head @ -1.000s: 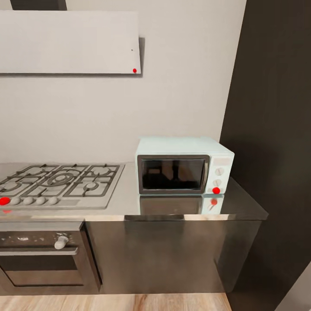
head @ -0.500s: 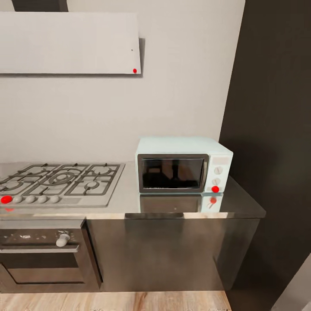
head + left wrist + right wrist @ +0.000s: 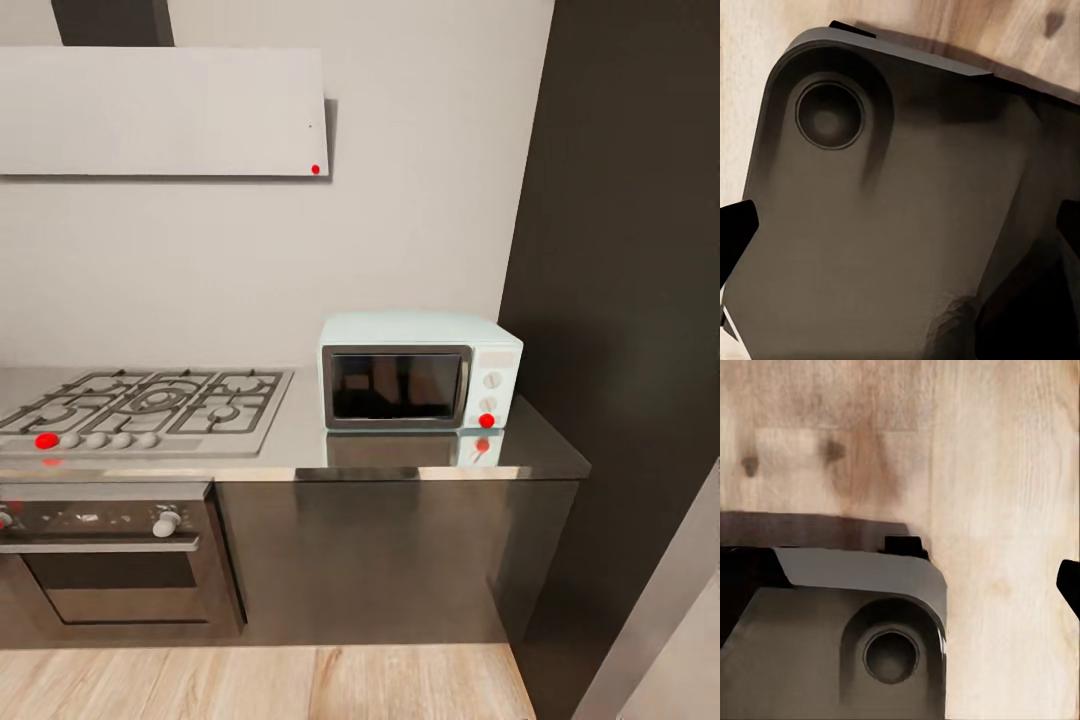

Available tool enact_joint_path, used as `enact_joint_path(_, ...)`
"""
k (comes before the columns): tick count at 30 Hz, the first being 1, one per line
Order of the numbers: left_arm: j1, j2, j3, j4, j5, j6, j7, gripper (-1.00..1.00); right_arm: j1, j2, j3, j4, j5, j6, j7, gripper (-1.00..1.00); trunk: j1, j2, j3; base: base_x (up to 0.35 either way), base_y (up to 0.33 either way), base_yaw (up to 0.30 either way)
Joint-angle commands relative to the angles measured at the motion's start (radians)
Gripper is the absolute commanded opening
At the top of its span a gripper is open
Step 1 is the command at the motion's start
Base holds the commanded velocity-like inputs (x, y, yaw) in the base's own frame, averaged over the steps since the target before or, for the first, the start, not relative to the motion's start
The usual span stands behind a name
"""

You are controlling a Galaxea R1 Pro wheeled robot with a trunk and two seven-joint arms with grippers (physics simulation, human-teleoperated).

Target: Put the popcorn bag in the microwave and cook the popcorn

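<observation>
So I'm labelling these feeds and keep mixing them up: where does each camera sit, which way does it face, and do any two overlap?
Head view: on the robot's head, facing forward and down at the microwave on the countertop, beside the gas hob.
Left wrist view: on the left arm, aimed down at the dark robot base and wooden floor.
Right wrist view: on the right arm, also aimed down.
Shared: both wrist views catch the base and the floor.

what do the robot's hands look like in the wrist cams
Little of them shows. In the left wrist view, black fingertips poke in at both side edges; in the right wrist view one black fingertip shows at an edge. They look matte black with angular tips. No cables or markings are visible.
</observation>
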Motion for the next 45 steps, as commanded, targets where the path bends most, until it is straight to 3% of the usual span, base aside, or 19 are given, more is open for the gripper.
enact_joint_path(1,0.0,0.0,0.005,0.0,0.004,-0.003,-0.003,1.0,0.001,0.003,-0.008,-0.09,0.009,0.067,0.001,1.0,0.0,0.0,-0.001,-0.008,0.0,0.0)
enact_joint_path(2,0.0,0.0,0.005,0.0,0.004,-0.003,-0.003,1.0,0.001,0.006,-0.008,-0.174,0.008,0.137,0.001,1.0,0.0,0.0,-0.001,-0.005,0.0,0.0)
enact_joint_path(5,0.0,0.0,0.005,0.0,0.004,-0.003,-0.003,1.0,0.001,0.014,-0.008,-0.579,0.005,0.473,0.002,1.0,0.0,0.0,-0.001,-0.001,0.0,0.0)
enact_joint_path(8,0.0,0.0,0.005,0.0,0.003,-0.003,-0.003,1.0,-0.001,0.017,0.006,-0.881,0.002,0.684,0.002,1.0,0.0,0.0,-0.001,0.0,0.0,0.0)
enact_joint_path(10,0.0,0.0,0.005,0.0,0.003,-0.003,-0.003,1.0,-0.021,0.018,0.044,-1.089,0.003,0.845,0.001,1.0,0.0,0.0,-0.001,0.0,0.0,0.0)
enact_joint_path(12,0.0,0.0,0.005,0.001,0.004,-0.003,-0.003,1.0,-0.071,0.019,0.061,-1.193,0.003,0.962,0.002,1.0,0.0,0.0,-0.001,0.0,0.0,0.0)
enact_joint_path(14,0.0,0.0,0.006,0.0,0.004,-0.003,-0.003,1.0,-0.185,0.02,0.067,-1.237,-0.004,1.098,0.003,1.0,0.0,0.0,-0.001,0.0,0.0,0.0)
enact_joint_path(17,0.0,0.0,0.007,0.0,0.004,-0.003,-0.003,1.0,-0.338,0.024,0.069,-1.252,-0.007,1.105,0.003,1.0,0.0,0.0,-0.001,0.0,0.0,0.0)
enact_joint_path(22,0.0,0.001,0.008,0.0,0.004,-0.003,-0.003,1.0,-0.6,0.057,0.069,-1.255,-0.008,1.105,0.003,1.0,0.0,0.0,-0.001,0.0,0.0,0.0)
enact_joint_path(28,0.0,0.001,0.008,0.0,0.004,-0.003,-0.003,1.0,-0.815,0.097,0.069,-1.253,-0.008,1.105,0.002,1.0,0.0,0.0,-0.001,0.0,0.0,0.0)
enact_joint_path(35,0.0,0.001,0.008,0.0,0.004,-0.003,-0.003,1.0,-0.848,0.102,0.062,-1.249,-0.007,1.105,-0.006,1.0,0.0,0.0,-0.001,0.0,0.0,0.0)
enact_joint_path(39,0.0,0.003,0.008,0.0,0.004,-0.003,-0.003,1.0,-0.845,0.089,0.062,-1.227,-0.003,1.098,-0.008,1.0,0.0,0.0,-0.001,0.0,0.0,0.0)
enact_joint_path(40,0.0,0.002,0.008,0.0,0.004,-0.003,-0.003,1.0,-0.835,0.088,0.061,-1.216,-0.004,1.026,-0.01,1.0,0.0,0.0,-0.001,0.0,0.0,0.0)
enact_joint_path(45,0.0,0.002,0.008,-0.001,0.002,-0.003,-0.003,1.0,-0.736,0.084,0.062,-1.081,0.001,0.824,-0.011,1.0,0.0,0.0,-0.001,0.0,0.0,0.0)
